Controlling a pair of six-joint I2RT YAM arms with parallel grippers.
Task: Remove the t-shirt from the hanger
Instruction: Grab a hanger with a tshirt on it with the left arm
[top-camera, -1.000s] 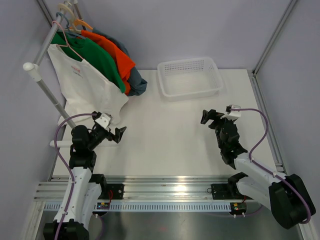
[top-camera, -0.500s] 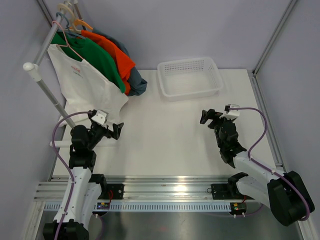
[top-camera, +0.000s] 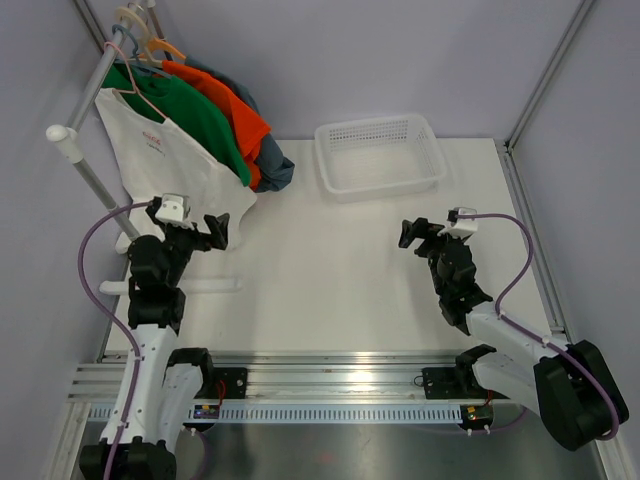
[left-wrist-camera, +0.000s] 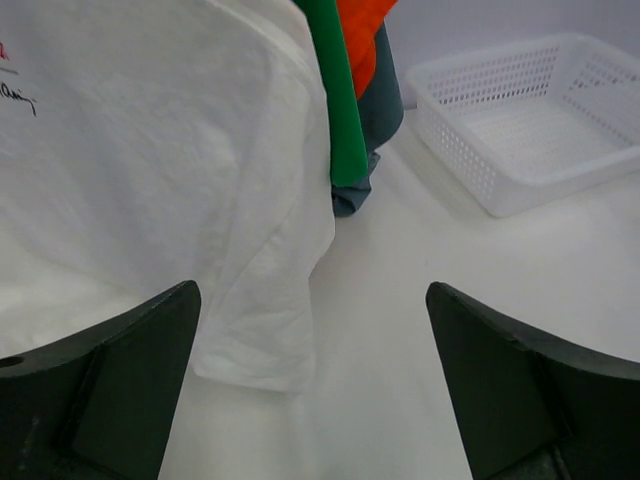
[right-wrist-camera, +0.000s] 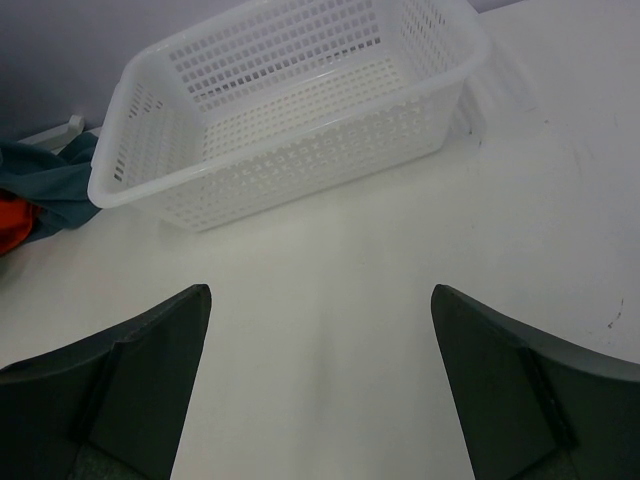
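- One white basket (top-camera: 380, 157) stands at the far side of the table (top-camera: 330, 270); only its perforated floor shows inside.
- Four shirts hang on the rail (top-camera: 88, 85): the white t-shirt (top-camera: 170, 175) in front on a pink hanger (top-camera: 137, 92), then the green t-shirt (top-camera: 205, 120), the orange t-shirt (top-camera: 240, 115) and the teal t-shirt (top-camera: 272, 165).
- The left gripper (top-camera: 218, 232) has its jaws wide apart and holds nothing, just beside the white t-shirt's hem.
- The right gripper (top-camera: 413, 233) is likewise spread and empty, facing the basket.

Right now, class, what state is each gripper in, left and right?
Left gripper: open, holding nothing, facing the white t-shirt.
Right gripper: open, holding nothing.
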